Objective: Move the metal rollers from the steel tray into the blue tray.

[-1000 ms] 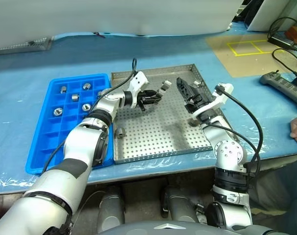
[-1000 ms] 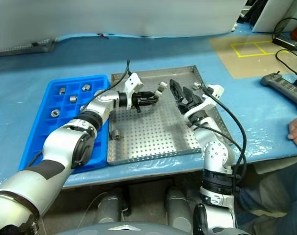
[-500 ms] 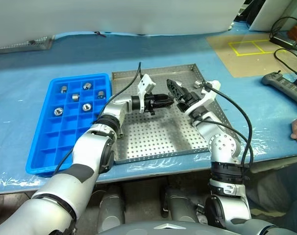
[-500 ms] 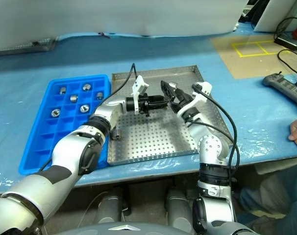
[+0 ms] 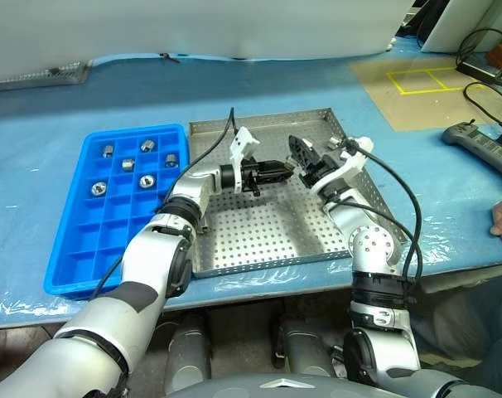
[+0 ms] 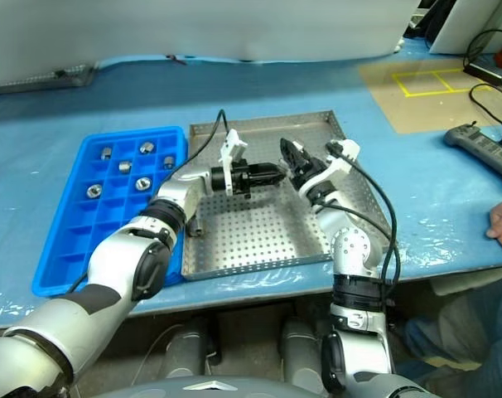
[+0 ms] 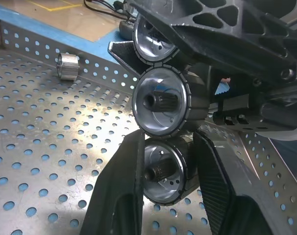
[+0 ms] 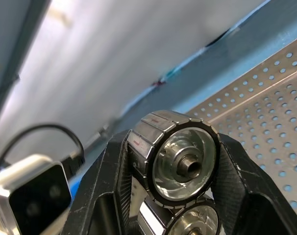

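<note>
your left gripper (image 5: 282,171) and right gripper (image 5: 298,157) meet tip to tip above the steel tray (image 5: 267,224). in the left wrist view its fingers (image 7: 121,188) are clamped on a metal roller (image 7: 163,171), with two more rollers stacked beyond it between the right gripper's black fingers (image 8: 107,186), which press on the top roller (image 8: 180,161). from the head views the rollers between the tips are too small to make out. one roller (image 7: 67,66) lies by the tray's rim. six rollers sit in the blue tray (image 5: 77,240), partly hidden by its compartment walls.
</note>
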